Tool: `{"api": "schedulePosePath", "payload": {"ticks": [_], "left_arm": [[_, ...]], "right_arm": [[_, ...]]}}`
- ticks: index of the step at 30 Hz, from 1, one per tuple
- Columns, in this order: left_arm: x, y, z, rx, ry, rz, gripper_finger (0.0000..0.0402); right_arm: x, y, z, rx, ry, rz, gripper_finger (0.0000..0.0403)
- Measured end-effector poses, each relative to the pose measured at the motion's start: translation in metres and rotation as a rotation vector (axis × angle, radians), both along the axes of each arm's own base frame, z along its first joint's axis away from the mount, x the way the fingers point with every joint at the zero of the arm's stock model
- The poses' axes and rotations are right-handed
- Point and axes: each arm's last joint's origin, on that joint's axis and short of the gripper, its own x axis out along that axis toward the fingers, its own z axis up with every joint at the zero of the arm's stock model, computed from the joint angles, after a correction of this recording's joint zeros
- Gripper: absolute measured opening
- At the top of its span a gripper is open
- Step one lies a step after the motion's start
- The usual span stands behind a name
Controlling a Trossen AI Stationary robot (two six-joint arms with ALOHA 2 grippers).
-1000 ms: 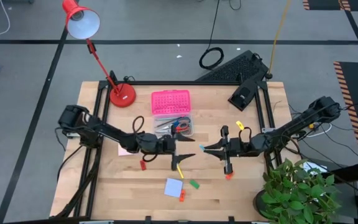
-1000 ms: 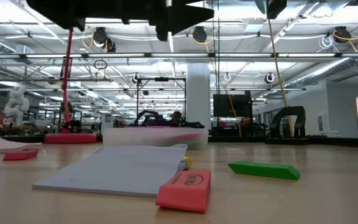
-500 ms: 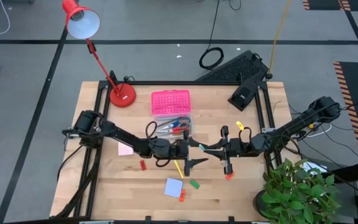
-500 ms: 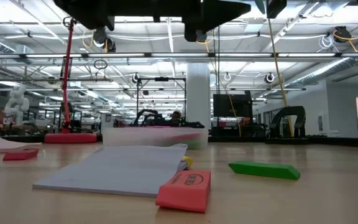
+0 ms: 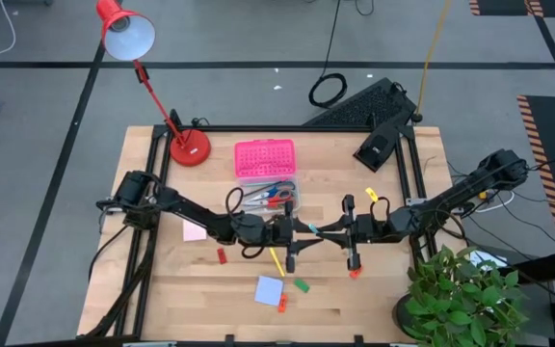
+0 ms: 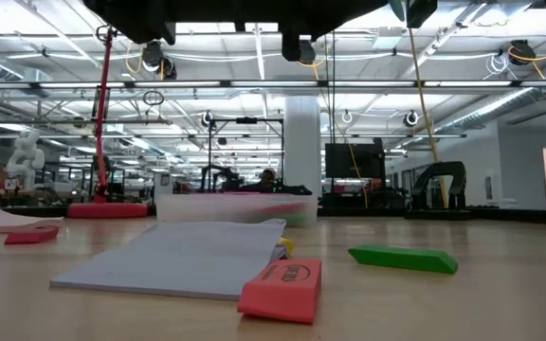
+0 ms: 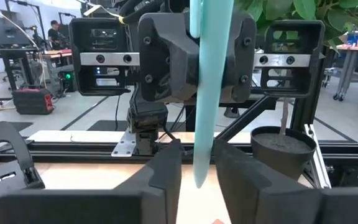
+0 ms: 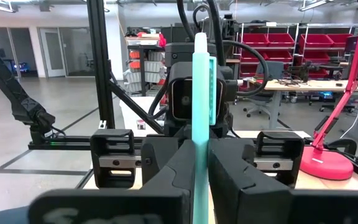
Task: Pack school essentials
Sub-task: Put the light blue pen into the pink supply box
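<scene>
A teal pencil is held upright above the middle of the table, with my right gripper shut on it. Its free end points down and sits between the two fingers of my left gripper, which is mostly closed and faces the right one. I cannot tell whether those fingers touch it. On the table below lie a yellow pencil, a green eraser, a blue note pad, a red eraser and, farther left, another red eraser and a pink note pad. My right gripper pinches the teal pencil's shaft between its two fingers. The fingers come level from the table's right and lie across the pencil, which stands upright at their tips. The pencil is lifted clear of the table.
A clear box holding scissors stands behind the grippers, its pink lid beyond it. A red desk lamp stands at the far left, a keyboard at the far right, and a potted plant at the near right corner.
My left gripper has moved toward the table's right, up to the right gripper, so that its fingers now flank the teal pencil's free end. The right gripper and the pencil have stayed in place.
</scene>
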Motion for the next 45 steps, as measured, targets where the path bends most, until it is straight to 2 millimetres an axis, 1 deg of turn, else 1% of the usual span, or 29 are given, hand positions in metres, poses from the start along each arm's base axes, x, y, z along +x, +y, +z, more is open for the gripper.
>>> {"api": "schedulePosePath", "payload": {"ticks": [11,15,18,27,31,35,43,45], "left_arm": [[0.0004,0.0017,-0.0001,0.002,0.0,0.0,0.0024],[0.0004,0.0017,-0.0003,0.006,0.002,0.001,0.0016],[0.0004,0.0018,-0.0003,0.004,0.002,0.001,0.003],[0.0002,0.002,0.0011,-0.022,-0.009,-0.003,0.0109],[0.0018,0.0014,0.0054,-0.026,-0.026,-0.014,0.0116],[0.0034,0.001,0.0091,-0.018,-0.036,-0.019,0.0099],[0.0037,0.0013,0.0083,-0.007,-0.024,-0.019,0.0031],[0.0038,0.0014,0.0082,-0.005,-0.023,-0.019,0.0024]], "right_arm": [[0.0001,-0.0001,-0.0002,-0.001,0.001,-0.002,0.002],[0.0001,-0.0001,-0.0008,-0.008,0.007,-0.002,0.002],[0.0001,-0.0001,-0.0008,-0.008,0.007,-0.002,0.002],[0.0001,0.0,-0.0009,-0.019,0.008,-0.001,0.002],[0.0009,-0.0017,-0.0009,-0.017,0.008,-0.009,0.002],[0.0012,-0.0025,-0.0008,-0.012,0.007,-0.012,0.002],[0.0012,-0.0025,-0.001,-0.011,0.009,-0.01,0.002],[0.0012,-0.0024,-0.001,-0.011,0.009,-0.01,0.002]]}}
